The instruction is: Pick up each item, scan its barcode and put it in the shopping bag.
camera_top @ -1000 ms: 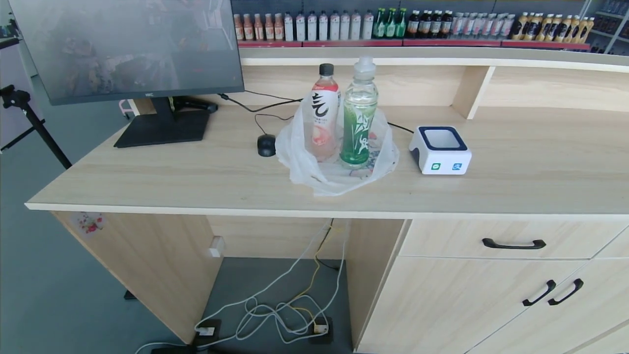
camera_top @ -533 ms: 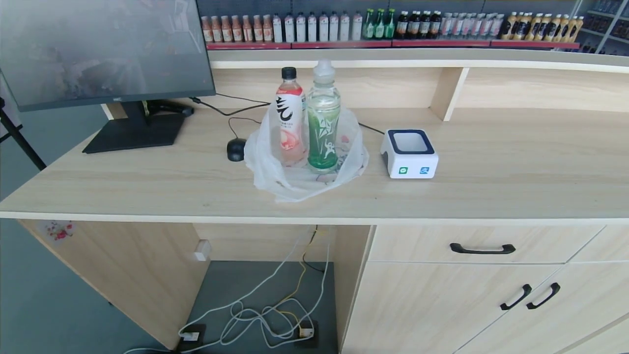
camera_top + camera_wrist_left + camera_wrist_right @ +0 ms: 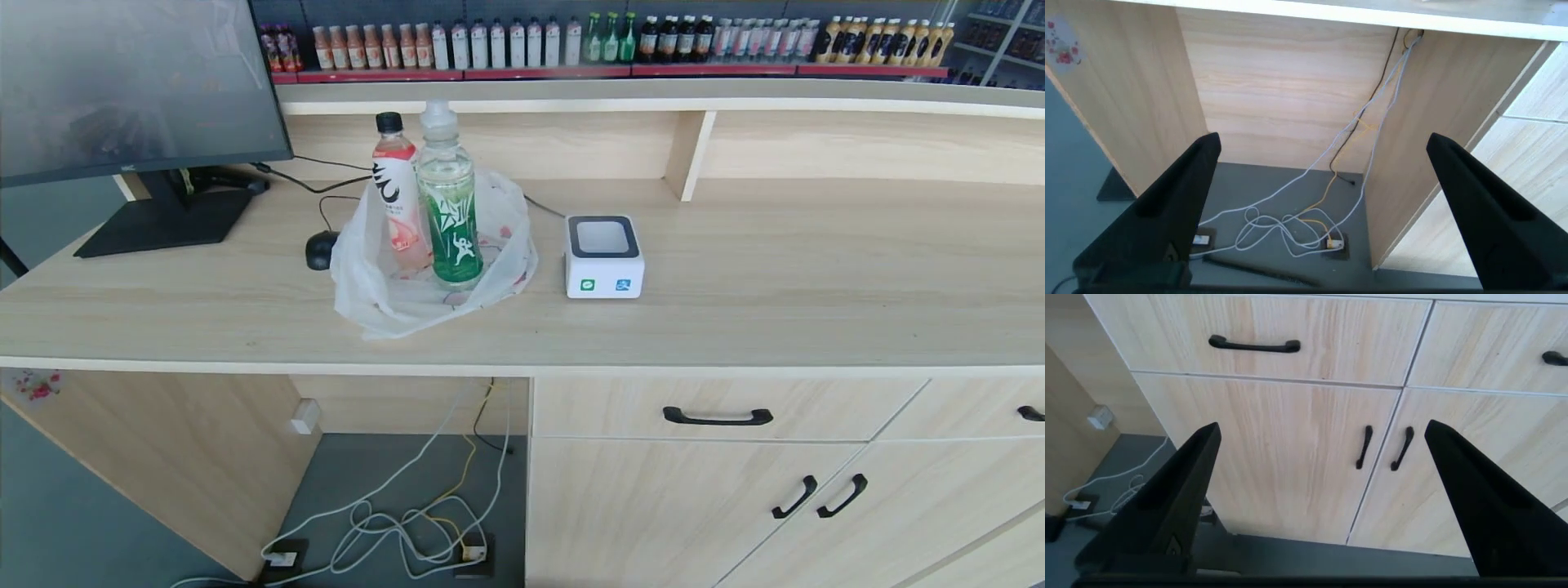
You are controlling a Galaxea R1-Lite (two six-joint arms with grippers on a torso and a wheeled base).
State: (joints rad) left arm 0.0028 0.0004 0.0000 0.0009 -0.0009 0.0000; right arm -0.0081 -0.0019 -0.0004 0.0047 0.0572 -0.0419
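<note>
Two bottles stand upright inside a white plastic shopping bag [image 3: 367,286] on the wooden counter [image 3: 735,310]: a pink-labelled one with a black cap [image 3: 393,196] and a green-labelled one with a clear cap [image 3: 447,212]. A white box scanner [image 3: 603,256] with a dark window on top sits just right of the bag. My left gripper [image 3: 1323,204] is held open in front of the counter, at about table-top height, facing the knee space and floor cables. My right gripper [image 3: 1319,498] is open too, facing the cabinet doors and drawer front.
A monitor [image 3: 122,82] on a black stand occupies the counter's left end, with a black mouse [image 3: 320,249] beside the bag. A raised shelf with a divider [image 3: 686,151] runs along the back. Drawer and door handles [image 3: 717,418] sit below. Cables [image 3: 408,523] lie on the floor.
The head camera has swung to the right, so the whole scene has shifted left in the picture. The bottles, bag and scanner keep their places on the counter.
</note>
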